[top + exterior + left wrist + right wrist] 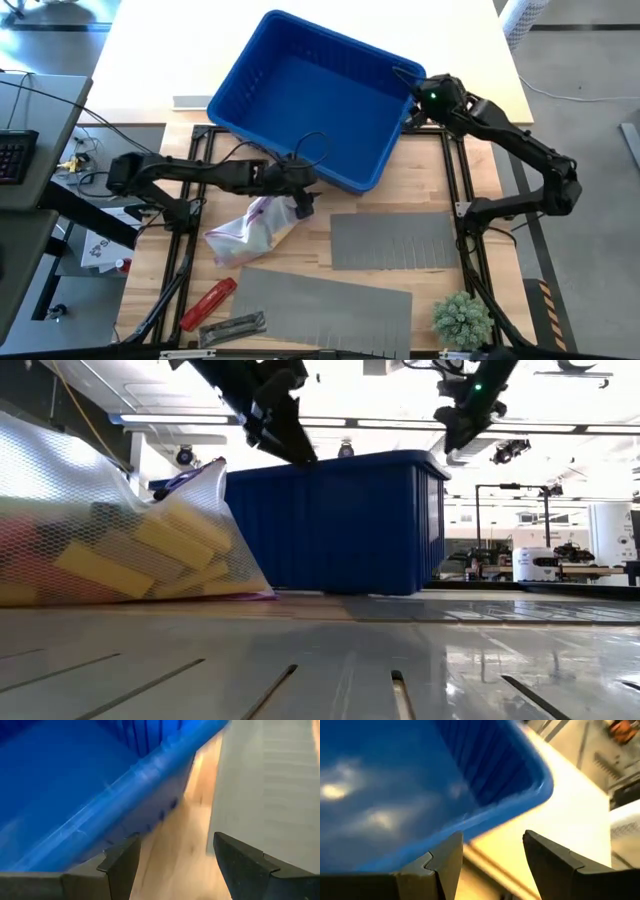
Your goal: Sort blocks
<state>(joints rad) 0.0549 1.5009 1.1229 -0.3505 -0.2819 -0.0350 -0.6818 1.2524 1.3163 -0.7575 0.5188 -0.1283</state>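
Blocks bagged, bin empty

Risk as I judge it: either spread hand clips the blue bin (305,105) and shoves it. Left hand (303,197) hovers empty just beside the bin's near wall, above one mesh bag (250,228) holding the blocks (130,565), too bunched to count. Right hand (412,108), fingers apart, empty, sits at the bin's far corner. Two grey mats (392,240) lie near the bin on the surface

Glossy smooth plastic blue bin (300,95), pale wood table (430,195), matt grey mats (392,242), clear mesh-patterned plastic bag (120,530)
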